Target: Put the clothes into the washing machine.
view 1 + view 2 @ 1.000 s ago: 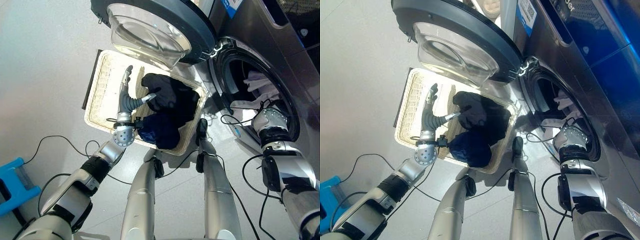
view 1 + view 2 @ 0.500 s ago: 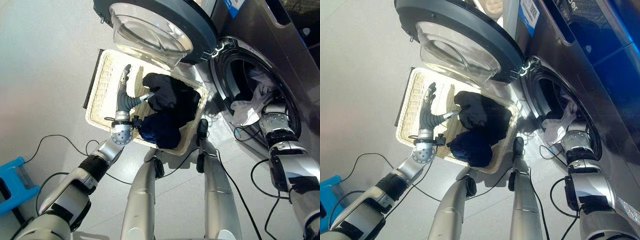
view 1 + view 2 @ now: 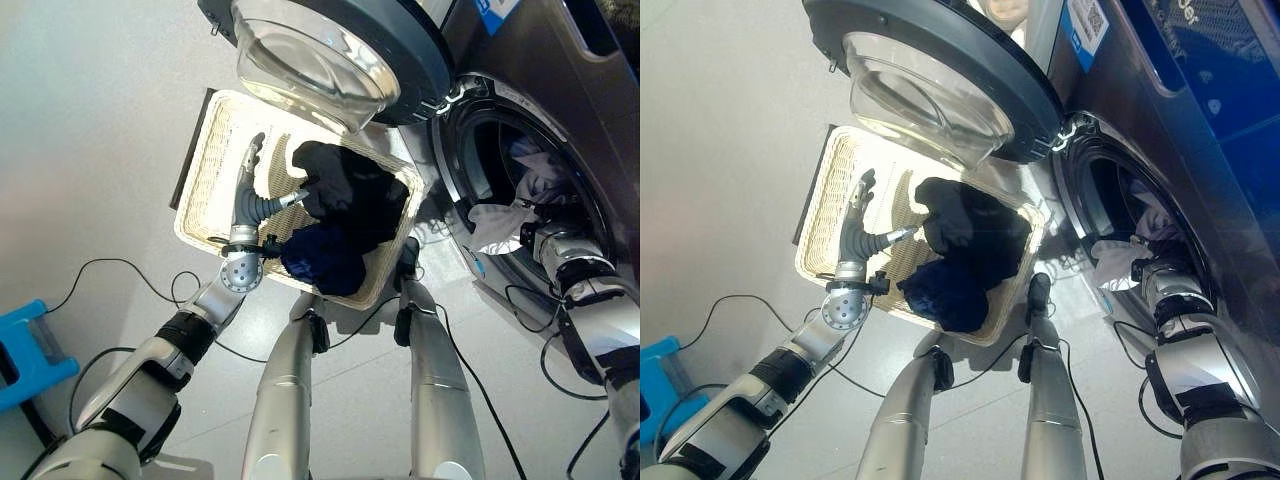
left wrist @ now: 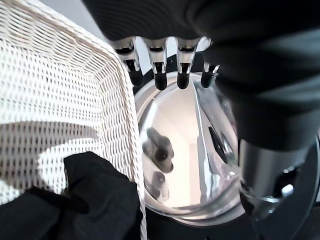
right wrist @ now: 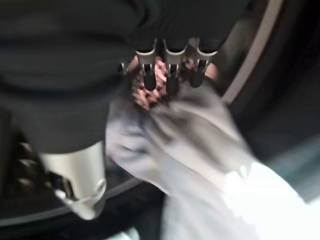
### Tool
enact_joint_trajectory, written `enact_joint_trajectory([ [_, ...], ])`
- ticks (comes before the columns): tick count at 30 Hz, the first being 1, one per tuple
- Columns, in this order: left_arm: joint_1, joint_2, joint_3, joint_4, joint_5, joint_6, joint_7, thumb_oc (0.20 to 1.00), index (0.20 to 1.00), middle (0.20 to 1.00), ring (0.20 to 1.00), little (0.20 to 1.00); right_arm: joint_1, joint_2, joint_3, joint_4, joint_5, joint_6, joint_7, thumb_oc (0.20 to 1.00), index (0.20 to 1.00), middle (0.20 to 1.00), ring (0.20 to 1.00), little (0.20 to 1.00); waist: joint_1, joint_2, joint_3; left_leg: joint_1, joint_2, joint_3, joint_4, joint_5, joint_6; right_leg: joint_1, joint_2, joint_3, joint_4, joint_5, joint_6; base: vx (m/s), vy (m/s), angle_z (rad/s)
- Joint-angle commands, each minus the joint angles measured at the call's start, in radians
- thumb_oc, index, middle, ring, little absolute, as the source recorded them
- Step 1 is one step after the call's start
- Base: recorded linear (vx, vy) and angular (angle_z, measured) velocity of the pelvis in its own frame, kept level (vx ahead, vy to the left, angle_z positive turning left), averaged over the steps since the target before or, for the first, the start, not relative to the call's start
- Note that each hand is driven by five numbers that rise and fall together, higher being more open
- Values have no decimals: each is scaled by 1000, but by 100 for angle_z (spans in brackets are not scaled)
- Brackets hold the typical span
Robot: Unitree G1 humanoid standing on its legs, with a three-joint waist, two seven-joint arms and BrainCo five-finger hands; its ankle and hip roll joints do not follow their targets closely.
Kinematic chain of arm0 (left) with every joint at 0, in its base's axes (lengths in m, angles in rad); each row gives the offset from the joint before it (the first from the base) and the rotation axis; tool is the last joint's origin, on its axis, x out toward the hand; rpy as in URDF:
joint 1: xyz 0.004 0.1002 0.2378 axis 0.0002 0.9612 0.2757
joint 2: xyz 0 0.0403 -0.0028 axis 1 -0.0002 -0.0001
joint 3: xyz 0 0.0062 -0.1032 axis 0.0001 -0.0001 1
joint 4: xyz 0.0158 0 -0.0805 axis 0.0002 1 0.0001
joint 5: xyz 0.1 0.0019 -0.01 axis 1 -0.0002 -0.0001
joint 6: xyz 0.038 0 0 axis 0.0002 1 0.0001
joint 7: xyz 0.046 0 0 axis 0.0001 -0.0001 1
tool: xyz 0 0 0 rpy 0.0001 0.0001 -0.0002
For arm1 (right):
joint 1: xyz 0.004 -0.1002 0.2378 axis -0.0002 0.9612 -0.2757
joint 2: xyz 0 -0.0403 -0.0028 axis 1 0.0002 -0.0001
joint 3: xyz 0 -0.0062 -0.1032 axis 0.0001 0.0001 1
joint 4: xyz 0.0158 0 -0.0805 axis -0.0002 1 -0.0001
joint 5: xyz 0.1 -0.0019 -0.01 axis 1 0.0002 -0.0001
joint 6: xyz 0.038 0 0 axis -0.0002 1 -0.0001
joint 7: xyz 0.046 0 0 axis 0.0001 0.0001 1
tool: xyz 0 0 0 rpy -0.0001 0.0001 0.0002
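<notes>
Here the washing machine (image 3: pixel 560 120) stands on the right with its round door (image 3: pixel 330 50) swung open above the white wicker basket (image 3: pixel 215 170) on the floor. A pale garment (image 3: pixel 500 222) hangs over the drum's lip, half in and half out — the right hand (image 5: pixel 167 75) is at it, fingers spread and uncurled, pushing the cloth rather than gripping. Dark clothes (image 3: pixel 345 200) and a navy bundle (image 3: pixel 322 258) lie in the basket's right half. The left hand (image 3: pixel 250 185) hovers above the basket beside them, fingers straight, holding nothing. Loading looks underway; next, shove the pale piece fully inside, then grasp 1 dark item.
</notes>
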Motion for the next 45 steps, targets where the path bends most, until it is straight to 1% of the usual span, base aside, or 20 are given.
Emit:
enact_joint_trajectory([
  [1,-25,27,-35,6,207,102,21,1000,1000,1000,1000,1000,1,-74,-9,-69,-53,-134,-205,1000,1000,1000,1000,1000,2,22,-28,1,-30,41,85,-121,-67,-5,-32,-101,44,-29,116,-8,69,2],
  [2,-33,43,-57,8,244,125,21,1000,1000,1000,1000,1000,15,-64,-15,-93,-51,-162,-232,1000,1000,1000,1000,1000,-2,25,-28,4,-29,44,80,-119,-68,-5,-29,-98,41,-27,117,-9,113,1],
  [4,-60,81,-114,15,352,223,22,1000,1000,1000,1000,1000,62,-37,-36,-179,-18,-259,-307,1000,1000,1000,1000,1000,-21,34,-28,11,-26,56,67,-114,-73,-7,-21,-85,35,-28,117,1,127,-2],
  [7,-99,113,-167,45,408,278,31,1000,1000,1000,1000,1000,135,-4,-57,-292,-36,-358,-377,1000,1000,1000,1000,1000,-49,40,-28,22,-20,78,55,-110,-80,-9,-9,-65,28,-33,120,-2,144,-11],
  [8,-107,114,-171,56,430,286,27,1000,1000,1000,1000,1000,148,3,-59,-320,-33,-369,-387,1000,1000,1000,1000,1000,-54,40,-28,21,-18,84,55,-110,-81,-13,-8,-61,28,-33,120,-8,114,-9],
  [9,-126,117,-184,75,484,312,22,1000,1000,1000,1000,1000,175,18,-65,-359,-26,-408,-387,1000,1000,1000,1000,1000,-69,41,-28,20,-17,91,53,-108,-83,-16,-3,-54,25,-34,120,-6,104,-12],
  [12,-170,127,-219,133,591,330,42,1000,1000,1000,1000,1000,246,56,-73,-453,-34,-447,-376,1000,1000,1000,1000,1000,-96,38,-28,17,-11,111,53,-104,-89,-27,6,-37,22,-33,119,-3,105,-12],
  [13,-193,131,-237,150,667,334,55,1000,1000,1000,1000,1000,266,68,-62,-492,-39,-451,-362,1000,1000,1000,1000,1000,-109,38,-28,15,-9,123,53,-102,-92,-31,10,-31,16,-32,119,-3,100,-19],
  [15,-202,132,-245,158,698,338,57,1000,1000,1000,1000,1000,272,73,-59,-503,-44,-453,-359,1000,1000,1000,1000,1000,-113,37,-28,14,-8,127,52,-101,-94,-32,11,-28,14,-31,119,2,87,-17],
  [16,-254,134,-300,213,786,353,66,1000,1000,1000,1000,1000,304,94,-38,-543,-57,-471,-319,1000,1000,1000,1000,1000,-140,37,-28,15,-2,148,48,-95,-101,-38,19,-12,5,-29,118,7,115,-18],
  [18,-305,128,-358,256,877,385,67,1000,1000,1000,1000,1000,325,113,-6,-579,-80,-486,-297,1000,1000,1000,1000,1000,-165,36,-28,17,4,172,37,-85,-108,-43,26,3,-9,-23,119,3,138,-22],
  [19,-305,128,-358,256,877,385,67,1000,1000,1000,1000,1000,325,113,-6,-579,-80,-486,-297,1000,1000,1000,1000,1000,-165,36,-28,17,4,172,37,-85,-108,-43,26,3,-9,-23,119,-2,162,-22],
  [20,-346,120,-396,307,915,411,70,1000,1000,1000,1000,1000,334,121,19,-609,-101,-491,-285,1000,1000,1000,1000,1000,-184,35,-28,16,10,192,30,-77,-113,-50,33,17,-16,-20,119,55,147,-19],
  [21,-350,112,-416,329,926,418,67,1000,1000,1000,1000,1000,351,127,26,-615,-111,-496,-277,1000,1000,1000,1000,1000,-189,37,-28,41,12,184,32,-97,-125,-26,37,24,-12,-44,128,6,169,-30],
  [22,-376,111,-432,352,946,438,58,1000,1000,1000,1000,1000,344,128,35,-624,-126,-503,-272,1000,1000,1000,1000,1000,-201,37,-28,15,14,205,26,-71,-117,-53,39,27,-22,-20,117,66,174,-32],
  [23,-384,97,-462,393,1006,465,44,1000,1000,1000,1000,1000,363,141,50,-644,-148,-510,-272,1000,1000,1000,1000,1000,-213,38,-28,35,19,204,27,-88,-133,-34,48,41,-23,-42,126,11,131,-33],
  [28,-413,86,-499,455,1097,463,1,1000,1000,1000,1000,1000,365,148,58,-666,-160,-531,-267,1000,1000,1000,1000,1000,-230,33,-28,19,29,224,27,-76,-140,-49,58,54,-29,-36,125,12,62,-19],
  [30,-421,88,-528,479,1180,438,-60,1000,1000,1000,1000,1000,363,153,57,-675,-146,-544,-260,1000,1000,1000,1000,1000,-239,28,-28,4,34,229,28,-70,-144,-59,66,64,-35,-30,124,16,34,3],
  [37,-417,101,-539,511,1229,434,-169,1000,1000,1000,1000,1000,358,159,46,-690,-135,-569,-257,1000,1000,1000,1000,1000,-235,16,-28,-29,36,221,28,-58,-144,-74,78,66,-44,-21,124,3,4,-3],
  [45,-390,121,-524,516,1230,416,-180,1000,1000,1000,1000,1000,367,169,39,-712,-137,-560,-264,1000,1000,1000,1000,1000,-221,4,-28,-53,32,199,21,-52,-144,-83,83,61,-53,-13,126,-2,-22,1],
])
